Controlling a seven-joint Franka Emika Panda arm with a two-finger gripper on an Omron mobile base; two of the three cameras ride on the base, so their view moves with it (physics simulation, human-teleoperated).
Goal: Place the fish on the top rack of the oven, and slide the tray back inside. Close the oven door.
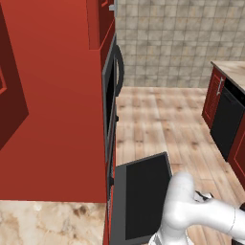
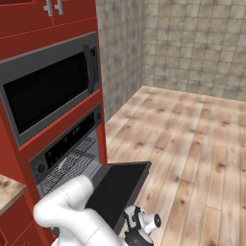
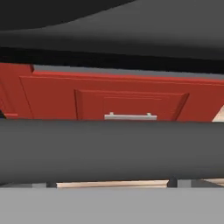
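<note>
The oven [image 2: 67, 139] sits in red cabinetry with its oven door [image 2: 120, 190] dropped open and lying flat. The top rack [image 2: 65, 169], a silver wire grid, shows just inside the opening. The fish is out of view. My gripper [image 3: 112, 183] is below the door's front edge, open, with nothing between its fingertips. In the hand view the door's dark bar handle [image 3: 112, 148] runs across close in front of the fingertips, and the door's dark outer face [image 3: 131, 30] spreads above it. My hand [image 2: 139, 225] shows under the door's near corner. The same door [image 1: 143, 196] lies beside my arm.
Above the oven is a black glass front with a bowed handle [image 1: 119, 69]. A red drawer with a silver pull [image 3: 130, 116] sits under the oven. A black dishwasher panel [image 1: 226, 122] stands at right. Wooden floor [image 2: 192, 158] stretches open beyond the door.
</note>
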